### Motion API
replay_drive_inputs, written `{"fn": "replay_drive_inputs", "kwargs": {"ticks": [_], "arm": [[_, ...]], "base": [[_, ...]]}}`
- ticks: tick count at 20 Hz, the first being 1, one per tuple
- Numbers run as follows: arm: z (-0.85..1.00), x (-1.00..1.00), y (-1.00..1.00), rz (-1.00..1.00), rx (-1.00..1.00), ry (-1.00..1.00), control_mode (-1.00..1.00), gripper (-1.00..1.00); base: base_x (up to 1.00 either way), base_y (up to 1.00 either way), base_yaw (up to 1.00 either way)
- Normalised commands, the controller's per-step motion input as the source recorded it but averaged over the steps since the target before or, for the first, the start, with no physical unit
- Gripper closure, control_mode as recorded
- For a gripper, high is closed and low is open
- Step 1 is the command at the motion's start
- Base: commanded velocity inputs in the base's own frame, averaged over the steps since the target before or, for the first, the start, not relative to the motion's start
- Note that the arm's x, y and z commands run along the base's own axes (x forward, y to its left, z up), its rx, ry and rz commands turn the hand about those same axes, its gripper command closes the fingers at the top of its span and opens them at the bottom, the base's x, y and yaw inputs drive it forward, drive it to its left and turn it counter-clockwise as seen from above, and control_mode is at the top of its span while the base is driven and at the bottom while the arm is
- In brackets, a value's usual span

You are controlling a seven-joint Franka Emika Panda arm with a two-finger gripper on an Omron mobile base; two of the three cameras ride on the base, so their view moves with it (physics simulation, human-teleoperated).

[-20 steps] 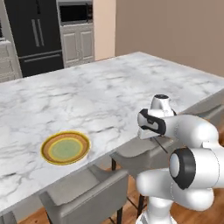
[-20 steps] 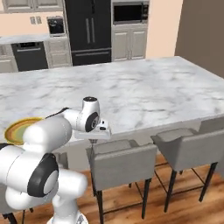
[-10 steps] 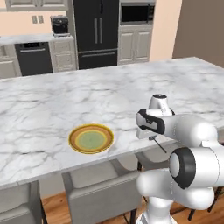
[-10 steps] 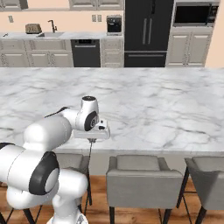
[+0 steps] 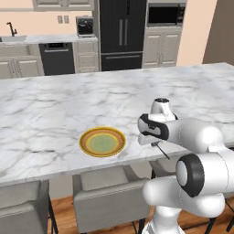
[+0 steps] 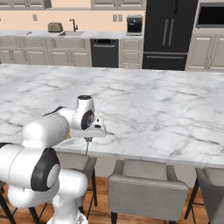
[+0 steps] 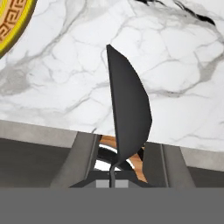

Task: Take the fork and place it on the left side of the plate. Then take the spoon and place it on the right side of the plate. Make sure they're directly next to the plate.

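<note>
Left base view: I see plate (image 5: 102, 142) on marble bench (image 5: 68, 105) near front edge. Fingers (image 5: 154, 142) right of plate, clamped on spoon (image 5: 161, 150), handle slanting off bench edge.
Right base view: fingers (image 6: 89, 139) at front edge, spoon (image 6: 87, 147) hanging below.
Hand view: spoon bowl (image 7: 128, 109) edge-on, held above bench; plate rim (image 7: 11, 27) at upper left corner.

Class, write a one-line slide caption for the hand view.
Spoon held in the shut claw above the marble counter's edge, plate at upper left.
</note>
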Motion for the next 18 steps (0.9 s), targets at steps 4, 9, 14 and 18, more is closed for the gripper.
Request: {"fn": "replay_drive_inputs", "kwargs": {"ticks": [4,9,14,18], "arm": [[0.0,0.0,0.0,0.0,0.0,0.0,1.0,1.0],[0.0,0.0,0.0,0.0,0.0,0.0,1.0,1.0],[0.0,0.0,0.0,0.0,0.0,0.0,1.0,1.0],[0.0,0.0,0.0,0.0,0.0,0.0,1.0,1.0]], "base": [[0.05,-0.01,0.02],[0.0,0.0,0.0],[0.0,0.0,0.0],[0.0,0.0,0.0]]}}
